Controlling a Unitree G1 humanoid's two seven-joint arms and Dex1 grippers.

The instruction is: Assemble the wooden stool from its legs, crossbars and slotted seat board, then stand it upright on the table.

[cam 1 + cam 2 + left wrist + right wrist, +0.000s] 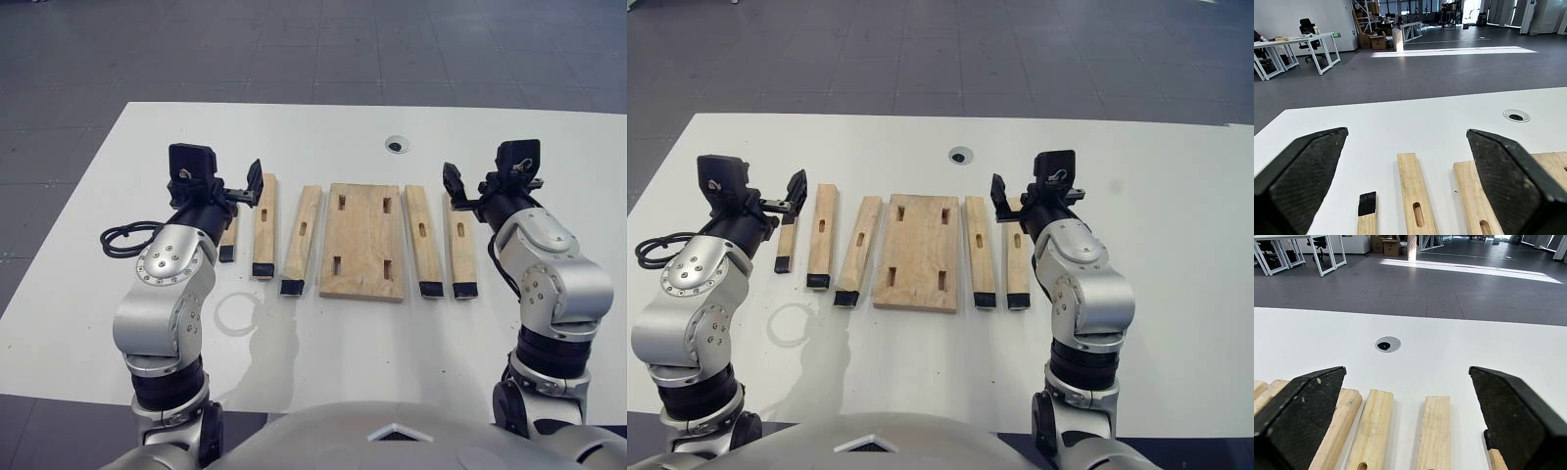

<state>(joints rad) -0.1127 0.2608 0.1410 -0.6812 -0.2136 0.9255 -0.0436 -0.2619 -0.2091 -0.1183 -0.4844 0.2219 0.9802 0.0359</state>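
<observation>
Rectangular slotted seat board (362, 240), pale wood; black-tipped legs (301, 235) flanking; white tabletop (392, 343). Fingers of left gripper (223, 178) and right gripper (485, 174) apart, empty.

Both arms out front, elbows bent, roughly mirrored. Left arm (167, 284) and right arm (554, 274) sit well apart. Left end effector (1406, 132): fingers (1308, 171) spread wide, nothing between them. Right end effector (1407, 368): same, fingers (1300, 406) spread wide, nothing gripped. Both wrists point straight ahead.
</observation>
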